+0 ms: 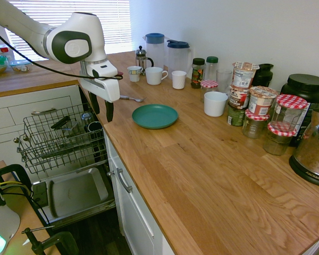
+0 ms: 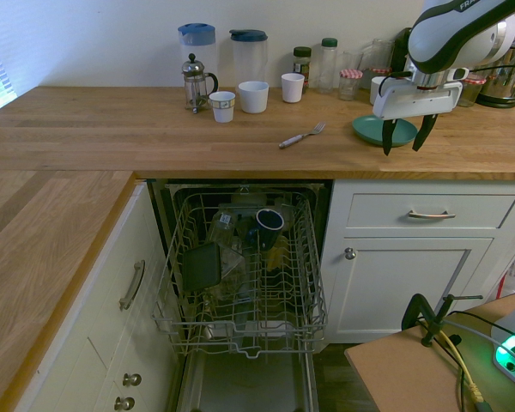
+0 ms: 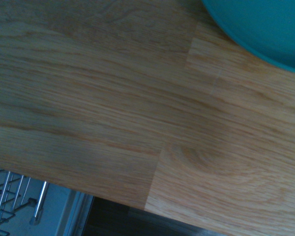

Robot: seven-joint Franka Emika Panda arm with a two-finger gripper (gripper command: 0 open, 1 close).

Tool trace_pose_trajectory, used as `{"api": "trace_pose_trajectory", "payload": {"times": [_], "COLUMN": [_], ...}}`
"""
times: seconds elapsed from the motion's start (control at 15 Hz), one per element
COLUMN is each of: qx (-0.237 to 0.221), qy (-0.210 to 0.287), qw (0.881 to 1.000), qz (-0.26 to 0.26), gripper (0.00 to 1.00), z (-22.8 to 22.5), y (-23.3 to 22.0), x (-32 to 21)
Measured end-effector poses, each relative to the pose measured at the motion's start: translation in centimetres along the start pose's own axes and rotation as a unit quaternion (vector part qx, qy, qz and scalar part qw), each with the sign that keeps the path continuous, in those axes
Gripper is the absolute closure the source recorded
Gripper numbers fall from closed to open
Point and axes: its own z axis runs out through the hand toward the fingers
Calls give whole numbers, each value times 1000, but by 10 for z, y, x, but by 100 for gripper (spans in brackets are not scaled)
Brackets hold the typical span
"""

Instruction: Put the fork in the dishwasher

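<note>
"Going by the second exterior view, where's the fork [image 2: 302,136]?"

"On the counter [image 2: 266,159], left of the plate [image 2: 367,129], handle towards the near edge, tines pointing far and right."

"And the gripper [image 2: 402,150]?"

"Over to the fork's right, by the plate's near side. Its fingers are spread, with nothing between them; I'd guess they're parted for the fork, but they need to go left first."

"Why is the rack [image 2: 249,350] out?"

"Presumably to take the fork from above. The dishwasher's door [image 2: 240,382] is down beneath it, just below the fork's stretch of counter, so the carry should be short."

"What can't you make out?"

"In the first exterior view the gripper covers the handle's end. The wrist view misses the fork altogether, catching only part of the plate and a corner of the rack. Inside the rack, a dark mug [image 2: 269,225] is clear enough, but the clear pieces overlap, and I can't tell whether there's a cutlery slot."
</note>
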Motion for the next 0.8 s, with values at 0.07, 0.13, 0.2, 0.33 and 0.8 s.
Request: {"api": "trace_pose_trajectory", "payload": {"times": [0.07,0.13,0.2,0.33,0.8], "qx": [0,1,4,11,42], "qy": [0,1,3,8,-11], "qw": [1000,1000,1000,1000,980], "qz": [0,1,6,28,195], "gripper": [0,0,0,0,0], "z": [0,0,-3,-10,-32], "y": [0,-1,-3,-13,-108], "x": [0,0,1,2,0]}}
